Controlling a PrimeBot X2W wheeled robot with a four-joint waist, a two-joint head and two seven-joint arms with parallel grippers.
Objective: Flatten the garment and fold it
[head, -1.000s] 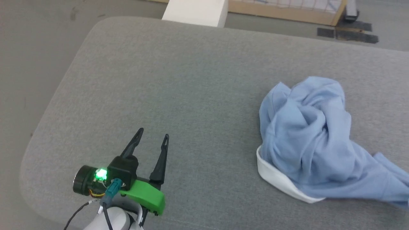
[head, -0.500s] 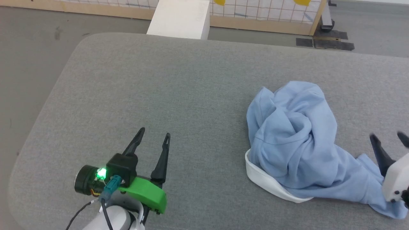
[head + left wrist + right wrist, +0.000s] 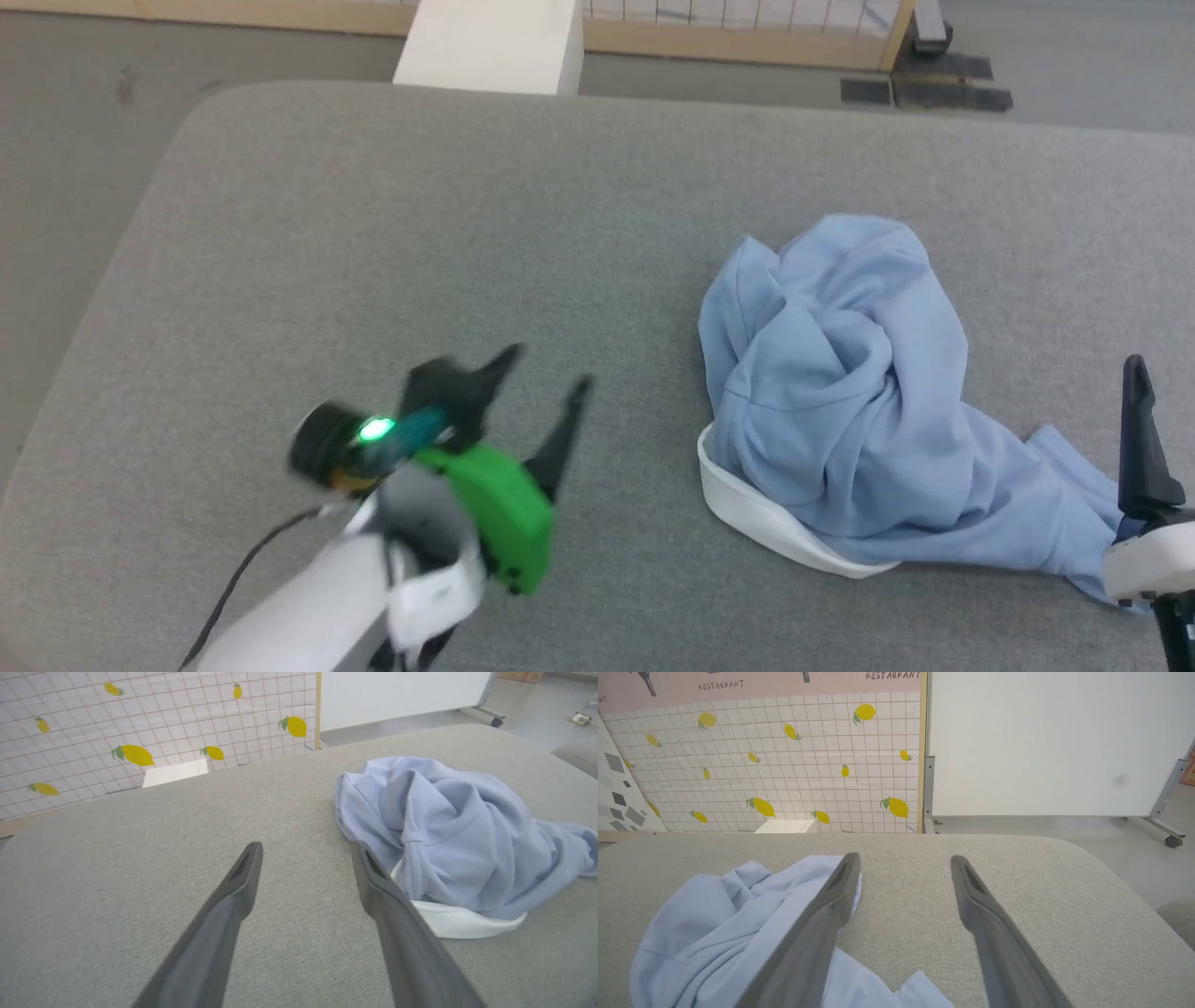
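Gaping wide, empty: left fingers, right fingers, near garment.

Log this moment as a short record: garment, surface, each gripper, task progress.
garment: light blue garment, crumpled in a heap, white collar along its near edge
surface: grey padded surface; the garment lies on its right half in the head view
left gripper: left gripper open, apart from the garment, over bare surface
right gripper: right gripper open, nothing between its fingers, at the garment's right trailing end
progress: not yet flattened, not folded
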